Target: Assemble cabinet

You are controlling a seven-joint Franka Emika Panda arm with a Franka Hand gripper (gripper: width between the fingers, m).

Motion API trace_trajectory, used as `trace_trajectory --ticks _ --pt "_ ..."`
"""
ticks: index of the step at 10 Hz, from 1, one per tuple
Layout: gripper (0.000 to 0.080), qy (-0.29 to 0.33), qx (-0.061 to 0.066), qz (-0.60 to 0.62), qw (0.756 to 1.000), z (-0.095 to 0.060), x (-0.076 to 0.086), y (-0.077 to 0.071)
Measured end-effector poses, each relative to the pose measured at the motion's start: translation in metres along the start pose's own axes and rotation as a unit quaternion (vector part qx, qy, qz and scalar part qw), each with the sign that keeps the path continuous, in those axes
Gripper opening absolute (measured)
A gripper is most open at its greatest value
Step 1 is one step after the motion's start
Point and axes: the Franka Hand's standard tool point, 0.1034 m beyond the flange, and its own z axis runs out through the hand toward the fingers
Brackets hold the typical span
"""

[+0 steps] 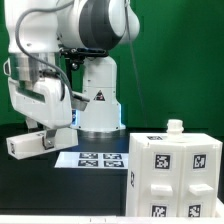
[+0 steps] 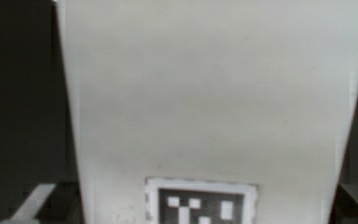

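The cabinet [image 1: 172, 172], a white box of flat panels with black-and-white tags, stands at the exterior view's right with a small white knob [image 1: 175, 126] on top. My gripper [image 1: 44, 133] hangs at the exterior view's left, above the black table, shut on a loose white panel [image 1: 26, 145] held clear of the surface. In the wrist view this panel [image 2: 202, 100] fills most of the picture, with one tag [image 2: 201, 204] at its gripper end. A dark finger [image 2: 32, 203] shows beside the panel's edge. The gripper is well apart from the cabinet.
The marker board [image 1: 97, 158] lies flat on the table between the gripper and the cabinet. The white robot pedestal [image 1: 98, 105] with a black triangle logo stands behind it. A green backdrop closes the rear.
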Motion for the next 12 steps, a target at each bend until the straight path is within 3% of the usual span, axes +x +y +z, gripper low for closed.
trace_trajectory --ticks 2,6,7,11,12 --pt "0.0560 -0.003 -0.001 0.000 1.000 -0.002 -0.002 -0.004" --pt "0.0560 -0.053 -0.029 -0.048 0.997 -0.071 -0.033 -0.092" --pt "0.0560 -0.054 -0.028 -0.053 0.997 -0.075 -0.037 -0.102" --pt "0.0560 -0.051 -0.035 -0.053 0.997 -0.074 -0.038 -0.103" --pt "0.0560 -0.041 -0.043 -0.071 0.996 -0.088 -0.043 -0.122"
